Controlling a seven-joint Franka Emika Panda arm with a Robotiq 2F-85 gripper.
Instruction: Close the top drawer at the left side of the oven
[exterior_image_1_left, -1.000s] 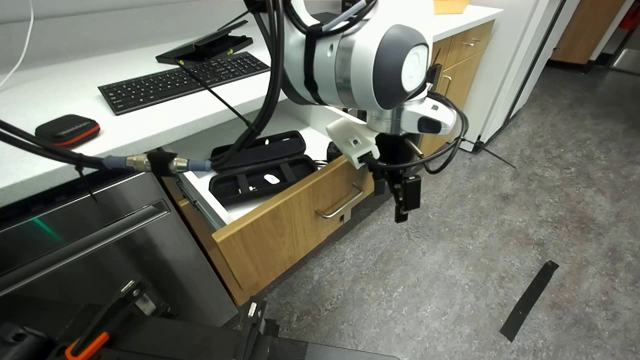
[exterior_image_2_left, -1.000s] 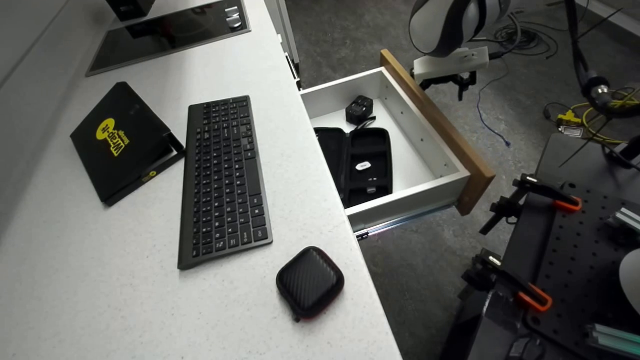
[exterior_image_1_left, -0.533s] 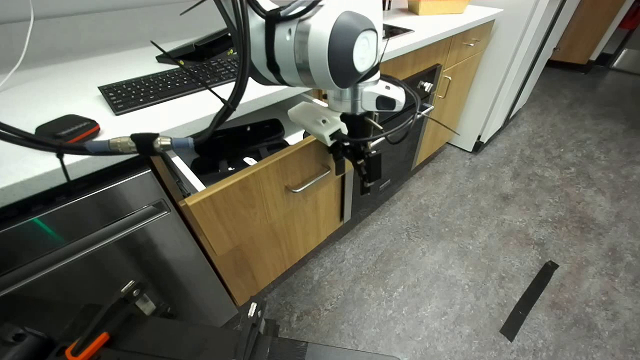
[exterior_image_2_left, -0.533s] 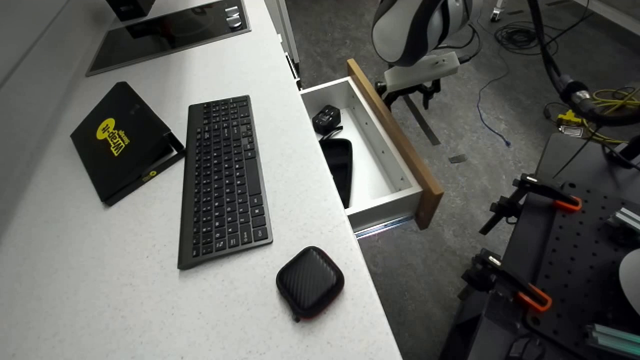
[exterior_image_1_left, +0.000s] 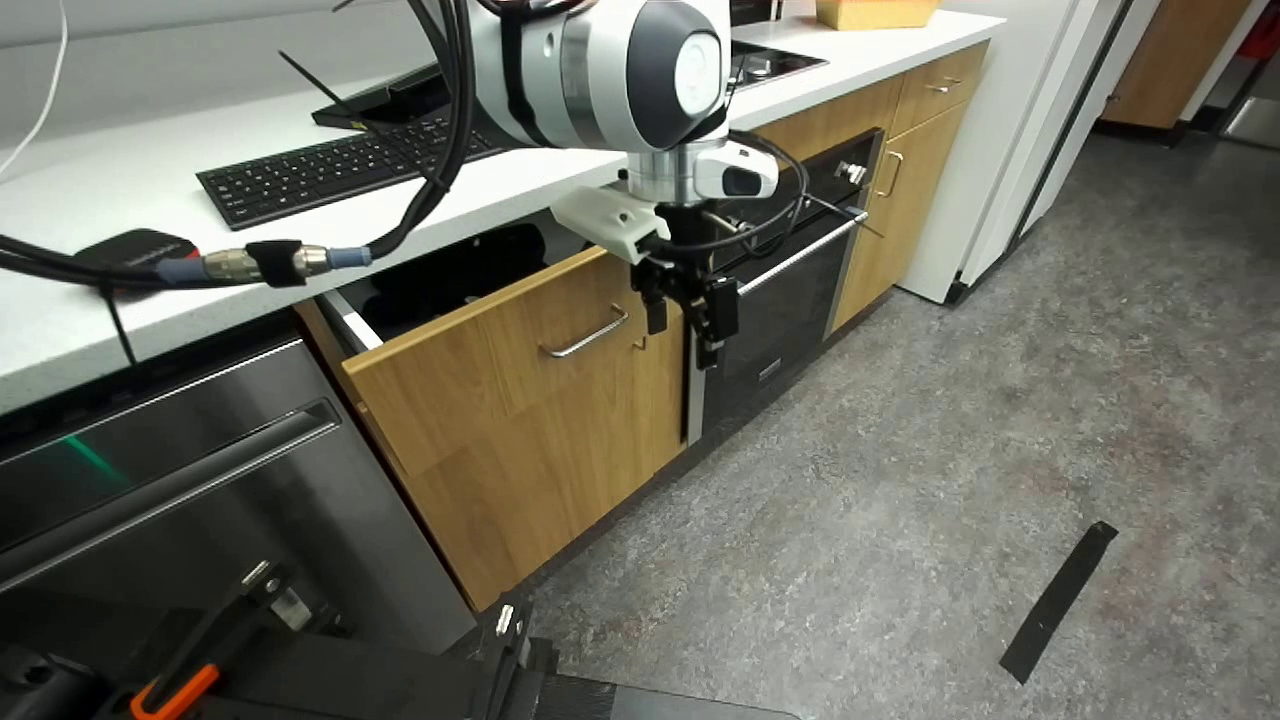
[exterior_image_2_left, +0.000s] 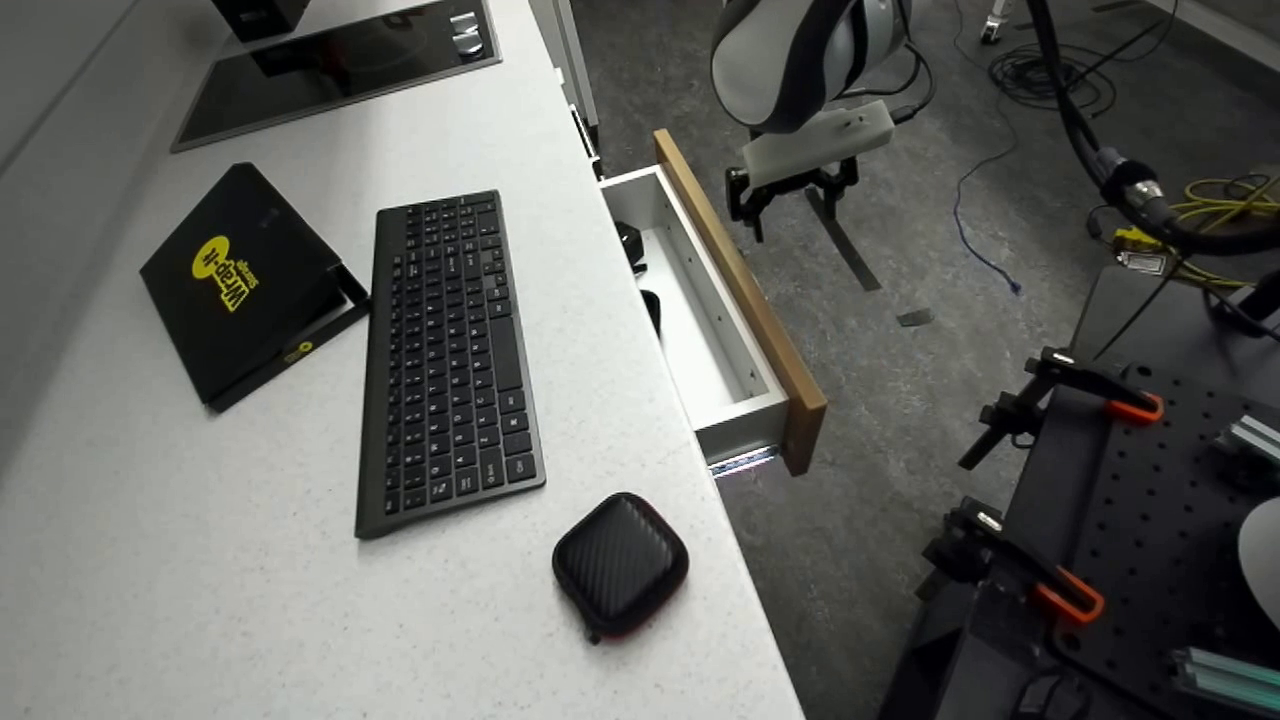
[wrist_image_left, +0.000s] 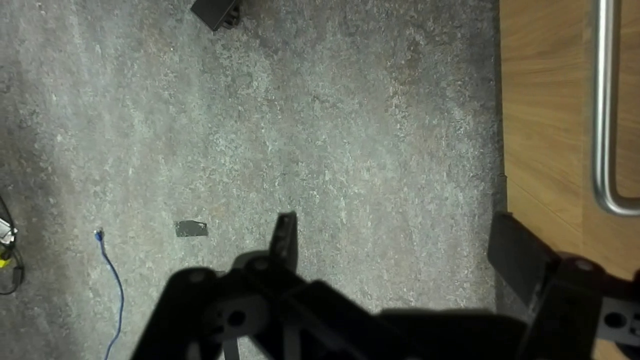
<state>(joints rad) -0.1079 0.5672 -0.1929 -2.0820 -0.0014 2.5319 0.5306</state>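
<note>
The top drawer (exterior_image_1_left: 450, 370) has a light wood front and a silver bar handle, and stands partly open under the counter. In an exterior view its white inside (exterior_image_2_left: 690, 310) shows, with dark items mostly hidden under the counter edge. The black oven (exterior_image_1_left: 780, 310) is beyond the drawer's far end. My gripper (exterior_image_1_left: 685, 345) is open and empty, pointing down just outside the drawer front near that end; it also shows in an exterior view (exterior_image_2_left: 793, 218). In the wrist view one fingertip of the gripper (wrist_image_left: 395, 220) is close to the wood front, below the handle (wrist_image_left: 605, 100). I cannot tell whether it touches.
The white counter (exterior_image_2_left: 300, 560) overhangs the drawer and bears a keyboard (exterior_image_2_left: 450, 350), a black box (exterior_image_2_left: 240, 290), a small black case (exterior_image_2_left: 620, 565) and a cooktop (exterior_image_2_left: 340, 70). A stainless steel appliance (exterior_image_1_left: 230, 500) is beside the drawer. A black table with clamps (exterior_image_2_left: 1150, 480) faces the counter.
The drawer has slid inward, from far out to roughly a third out. My arm and gripper have moved with it toward the counter, staying open. The oven has come into view.
</note>
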